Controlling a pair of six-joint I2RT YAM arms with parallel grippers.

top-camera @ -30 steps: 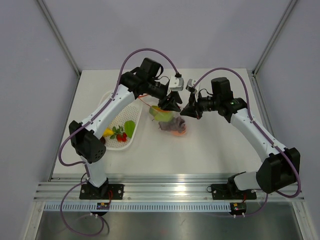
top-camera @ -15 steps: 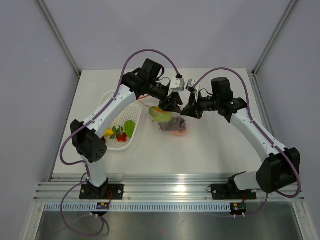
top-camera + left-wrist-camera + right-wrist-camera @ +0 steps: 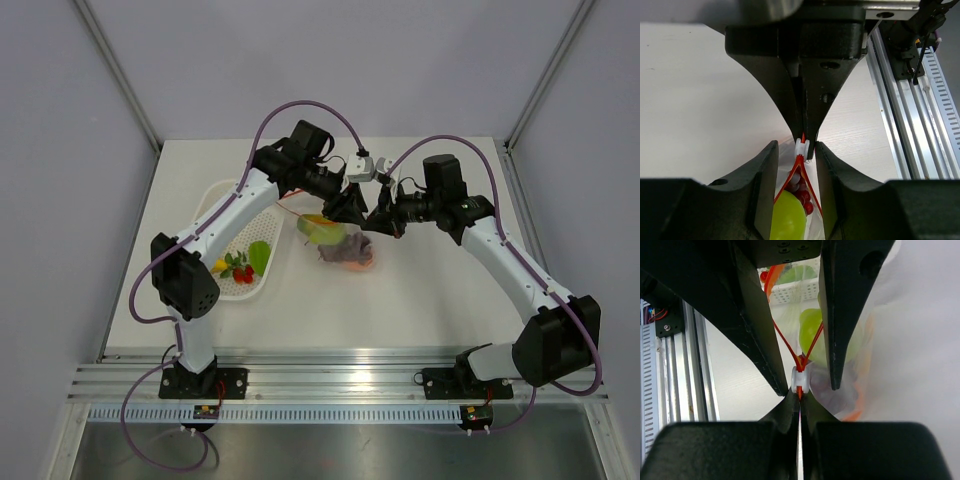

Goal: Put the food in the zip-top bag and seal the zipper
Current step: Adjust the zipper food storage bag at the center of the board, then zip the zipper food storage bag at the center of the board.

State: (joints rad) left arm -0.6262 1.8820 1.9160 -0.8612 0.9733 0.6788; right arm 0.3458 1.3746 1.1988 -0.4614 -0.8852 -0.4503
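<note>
The clear zip-top bag (image 3: pixel 345 250) hangs above the table between both grippers, holding a green fruit (image 3: pixel 787 220) and red berries (image 3: pixel 805 192). Its red-orange zipper (image 3: pixel 812 187) spreads in a V below a white slider (image 3: pixel 802 148). My left gripper (image 3: pixel 796 160) is open and straddles the bag mouth just behind the slider, one finger (image 3: pixel 765 190) on each side. Facing it, my right gripper (image 3: pixel 799 399) is shut on the zipper (image 3: pixel 785 342) strip just past the slider (image 3: pixel 799 380). From above, the left gripper (image 3: pixel 347 207) and right gripper (image 3: pixel 377 220) nearly touch.
A white perforated basket (image 3: pixel 222 200) sits at the left with a green leaf (image 3: pixel 259 256), red berries (image 3: pixel 242 273) and a yellow piece (image 3: pixel 216 265). The aluminium rail (image 3: pixel 340 385) runs along the near edge.
My left gripper has slid a little to the right toward the right gripper, and its jaws have narrowed slightly. The right gripper and bag have stayed put.
</note>
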